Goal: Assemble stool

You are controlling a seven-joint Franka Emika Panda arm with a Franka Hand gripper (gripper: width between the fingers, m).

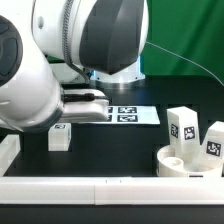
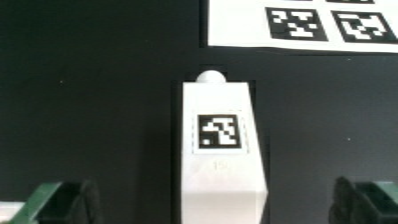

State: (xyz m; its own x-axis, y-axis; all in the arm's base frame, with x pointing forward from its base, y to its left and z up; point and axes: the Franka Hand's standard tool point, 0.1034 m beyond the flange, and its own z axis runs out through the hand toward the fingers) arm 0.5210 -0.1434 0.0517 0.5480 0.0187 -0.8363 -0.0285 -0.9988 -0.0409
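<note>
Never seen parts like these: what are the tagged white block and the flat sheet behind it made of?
The block leg looks like matte white plastic: smooth faces, rounded peg on top, a printed tag stuck on. The marker board seems thin, flat card or plastic; it cannot be settled from here.

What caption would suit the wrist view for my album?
Open jaws straddle a white rectangular plastic stool leg bearing a black-and-white square tag, marker board beyond.

— What are the legs made of?
— Smooth, matt white plastic is seen on the leg point(image 2: 219, 140), with a printed black-and-white tag.
— And beside it?
— The counter point(image 2: 89, 90) is covered in matt black. The marker board point(image 2: 302, 22) looks flat, paper-like. The arm shell point(image 1: 40, 85) is glossy white.
</note>
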